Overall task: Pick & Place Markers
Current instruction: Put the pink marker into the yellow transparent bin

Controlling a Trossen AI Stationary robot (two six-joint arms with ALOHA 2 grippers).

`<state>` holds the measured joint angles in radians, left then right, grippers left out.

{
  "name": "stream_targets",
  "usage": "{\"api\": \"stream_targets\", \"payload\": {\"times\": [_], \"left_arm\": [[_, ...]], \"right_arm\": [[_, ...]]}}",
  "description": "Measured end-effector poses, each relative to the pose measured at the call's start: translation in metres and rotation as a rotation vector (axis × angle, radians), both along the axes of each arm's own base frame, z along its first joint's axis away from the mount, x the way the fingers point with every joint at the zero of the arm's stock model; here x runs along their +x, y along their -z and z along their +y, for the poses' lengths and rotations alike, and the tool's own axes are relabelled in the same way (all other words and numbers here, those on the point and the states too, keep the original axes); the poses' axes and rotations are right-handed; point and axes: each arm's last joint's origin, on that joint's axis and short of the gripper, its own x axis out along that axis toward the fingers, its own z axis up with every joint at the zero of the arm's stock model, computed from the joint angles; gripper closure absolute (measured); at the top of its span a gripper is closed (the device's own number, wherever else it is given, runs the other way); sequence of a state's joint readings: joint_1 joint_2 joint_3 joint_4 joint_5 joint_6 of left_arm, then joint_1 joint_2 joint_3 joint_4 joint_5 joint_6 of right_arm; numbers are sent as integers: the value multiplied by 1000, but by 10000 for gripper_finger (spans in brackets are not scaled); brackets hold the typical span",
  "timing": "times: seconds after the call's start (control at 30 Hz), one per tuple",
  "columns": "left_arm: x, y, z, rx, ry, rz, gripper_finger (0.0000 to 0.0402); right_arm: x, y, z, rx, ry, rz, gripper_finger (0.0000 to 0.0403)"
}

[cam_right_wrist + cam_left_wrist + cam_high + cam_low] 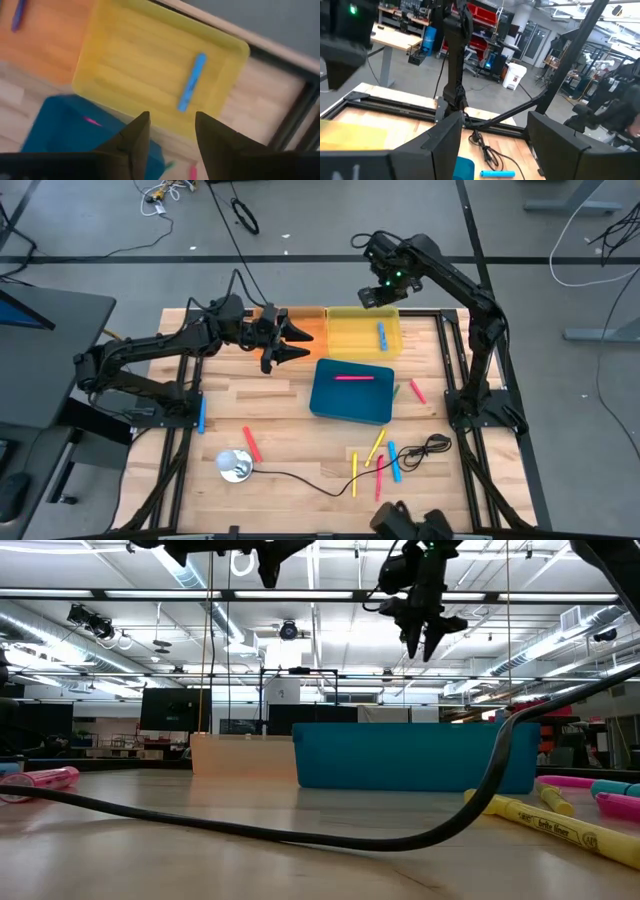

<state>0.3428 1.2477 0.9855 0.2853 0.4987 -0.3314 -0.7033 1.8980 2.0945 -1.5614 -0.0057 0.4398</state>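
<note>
The wooden counter [300, 425] carries three bins. The teal bin [352, 392] holds one pink marker [354, 378]; the yellow bin [362, 332] holds a blue marker [381, 334]; an orange bin [300, 325] sits beside it. The right gripper [378, 297] hangs above the yellow bin, fingers [131, 140] parted and empty. The left gripper [290, 340] hovers over the orange bin, fingers [445, 145] spread wide, empty. Loose markers [377, 455] lie near a black cable [420, 450].

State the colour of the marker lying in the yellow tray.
Blue marker in the yellow tray, clearest in the right wrist view.
</note>
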Motion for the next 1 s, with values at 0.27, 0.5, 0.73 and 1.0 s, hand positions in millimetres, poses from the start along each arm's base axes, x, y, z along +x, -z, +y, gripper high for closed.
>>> {"api": "stream_targets", "payload": {"times": [0.27, 0.5, 0.73, 1.0], "left_arm": [[-16, -17, -4, 21, -52, -61, 170], [-28, -28, -7, 31, -94, -103, 170], [-31, -30, -8, 3, -95, -110, 170], [-27, -30, -18, 11, -85, -112, 170]], "right_arm": [[45, -5, 39, -94, -349, -129, 246], [74, -30, 97, -232, -579, -324, 246], [84, -71, 156, -405, -768, -595, 246], [79, -104, 199, -520, -889, -807, 246]]}}
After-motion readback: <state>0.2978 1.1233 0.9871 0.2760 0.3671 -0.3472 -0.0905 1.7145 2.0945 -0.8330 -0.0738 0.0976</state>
